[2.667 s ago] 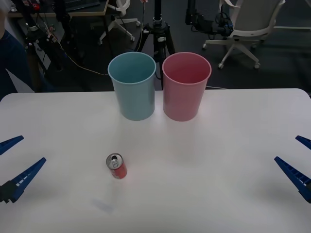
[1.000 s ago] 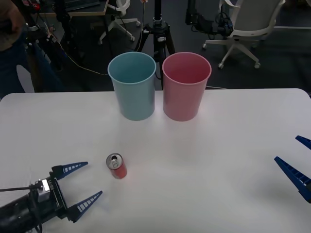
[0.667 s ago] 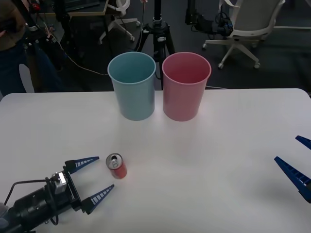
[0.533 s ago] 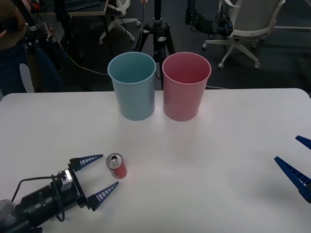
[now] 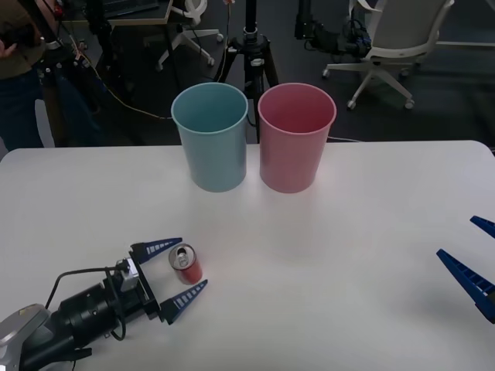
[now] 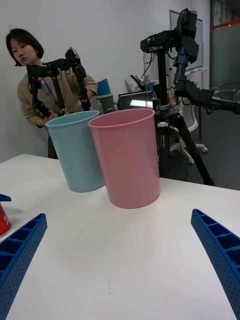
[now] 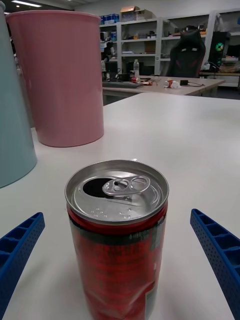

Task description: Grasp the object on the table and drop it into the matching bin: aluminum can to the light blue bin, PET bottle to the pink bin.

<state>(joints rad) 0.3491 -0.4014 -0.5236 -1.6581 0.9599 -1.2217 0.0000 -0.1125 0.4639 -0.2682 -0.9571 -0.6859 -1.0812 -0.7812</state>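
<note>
Glossy metal can [image 7: 118, 235] (smooth plastic bins)

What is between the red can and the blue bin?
Nothing: in the front view, only bare white table lies between the red can and the light blue bin.

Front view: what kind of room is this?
Probably a robotics lab or office workspace: a camera tripod and an office chair stand behind the white table, and shelves and desks show in the left wrist view.
</note>
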